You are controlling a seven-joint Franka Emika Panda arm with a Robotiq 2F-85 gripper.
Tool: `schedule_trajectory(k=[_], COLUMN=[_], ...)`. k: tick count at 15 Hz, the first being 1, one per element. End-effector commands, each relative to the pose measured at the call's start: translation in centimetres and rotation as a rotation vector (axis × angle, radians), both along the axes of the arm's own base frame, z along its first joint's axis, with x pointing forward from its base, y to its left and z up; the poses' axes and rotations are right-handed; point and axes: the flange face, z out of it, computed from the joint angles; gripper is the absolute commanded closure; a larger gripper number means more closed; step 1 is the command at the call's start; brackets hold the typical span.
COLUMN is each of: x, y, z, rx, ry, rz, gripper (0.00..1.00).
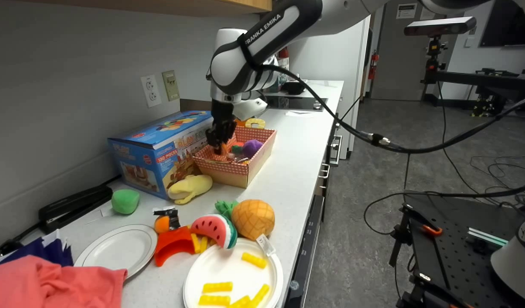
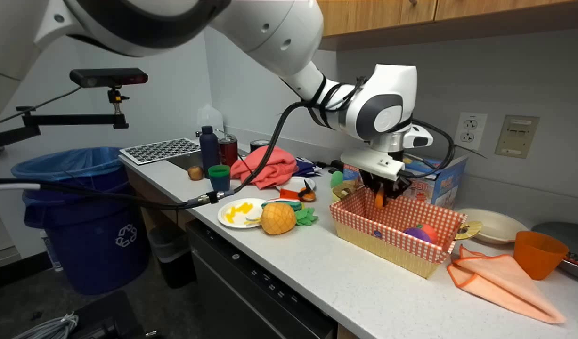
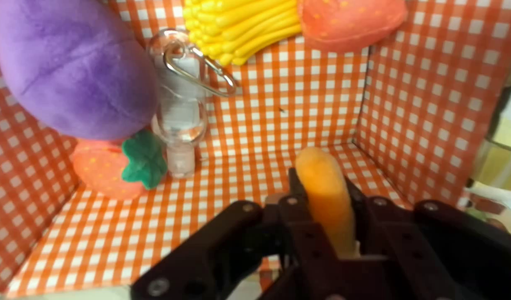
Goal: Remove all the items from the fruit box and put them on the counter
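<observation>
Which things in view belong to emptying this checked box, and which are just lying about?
Part of the job:
gripper, holding orange piece
checked box
purple plush
strawberry
other red piece
yellow bundle
clear bottle
counter, the destination

Lying about:
blue carton
orange cup
peach napkin
coral cloth
navy bottle

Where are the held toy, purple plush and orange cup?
Held toy (image 3: pixel 328 196): wrist view, middle of its orange body.
Purple plush (image 3: pixel 78 68): wrist view, on its rounded side.
Orange cup (image 2: pixel 539 256): in an exterior view, on its outer wall.
</observation>
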Motion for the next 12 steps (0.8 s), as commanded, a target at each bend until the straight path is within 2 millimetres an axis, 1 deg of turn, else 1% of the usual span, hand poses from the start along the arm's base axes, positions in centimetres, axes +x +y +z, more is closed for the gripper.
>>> schedule_trajectory(k=[1, 3, 6, 9, 11, 12], x=[-4.2, -6.2, -9.1, -11.5, -12.5, -12.7], y=[2.9, 5.6, 9.5, 13.0, 14.7, 15.4], z=[4.6, 5.8, 6.2, 5.3, 4.3, 3.7], rx=[0.006, 0.009, 0.027, 0.028, 0.026, 0.019], ry=[-0.056, -0.060, -0.037, -0.011, 0.019, 0.028], rz=[0.110, 0.197, 0.325, 0.451, 0.515, 0.535], gripper=[0.95, 0.95, 0.95, 0.95, 0.95, 0.95])
